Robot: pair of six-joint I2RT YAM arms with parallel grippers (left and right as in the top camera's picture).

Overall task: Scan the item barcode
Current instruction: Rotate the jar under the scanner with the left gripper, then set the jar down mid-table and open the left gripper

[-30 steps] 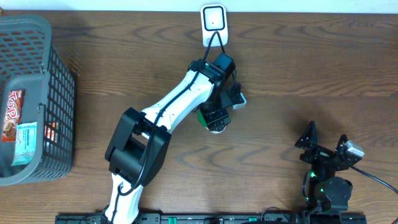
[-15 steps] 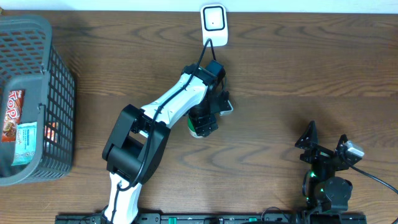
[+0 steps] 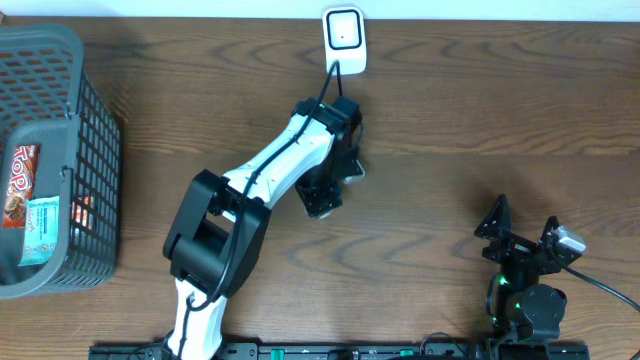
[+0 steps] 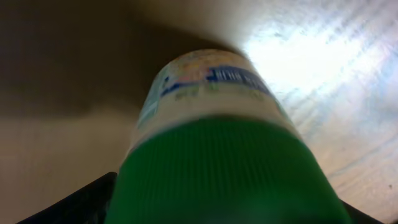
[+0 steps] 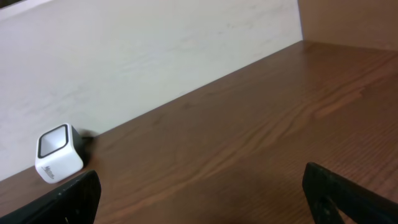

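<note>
The tabletop [image 3: 480, 110] is dark brown wood with a strong wavy grain, running from the near edge back to a pale wall [image 5: 155, 56]. A grey mesh basket [image 3: 95, 150] stands on it at the far left, and a small white scanner [image 3: 344, 38] with a dark-rimmed window sits at the back edge near the middle, against the wall and well apart from the basket. A bottle [image 4: 217, 155] with a green ribbed cap shows close up in the left wrist view with the wood behind it; whether it rests on the wood cannot be told.
</note>
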